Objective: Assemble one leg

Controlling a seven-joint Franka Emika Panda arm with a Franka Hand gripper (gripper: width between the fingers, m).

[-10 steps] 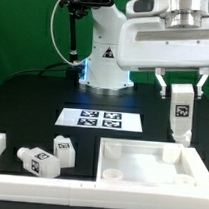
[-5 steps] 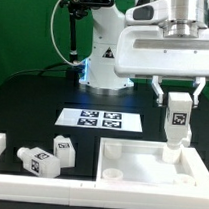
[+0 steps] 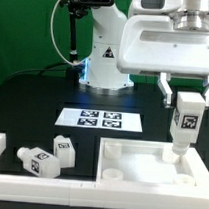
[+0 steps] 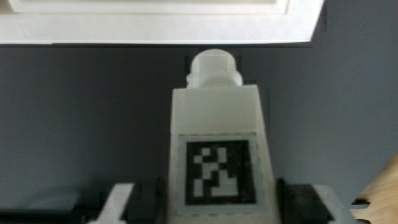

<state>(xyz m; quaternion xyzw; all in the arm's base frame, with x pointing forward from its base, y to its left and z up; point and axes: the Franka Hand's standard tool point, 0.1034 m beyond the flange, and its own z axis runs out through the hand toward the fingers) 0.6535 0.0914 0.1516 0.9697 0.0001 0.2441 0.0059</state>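
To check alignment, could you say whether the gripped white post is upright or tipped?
Roughly upright: the chunky white tagged plastic post hangs in the pincer, peg end down.

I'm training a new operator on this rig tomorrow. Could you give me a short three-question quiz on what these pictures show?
1. True or false: the gripper is shut on a leg that it holds upright.
2. How many loose legs lie on the table at the exterior view's left? A) one B) two C) four
3. Which is nearer the held leg's lower tip: the marker board or the white panel?
Key: 1 true. 2 B. 3 the white panel.
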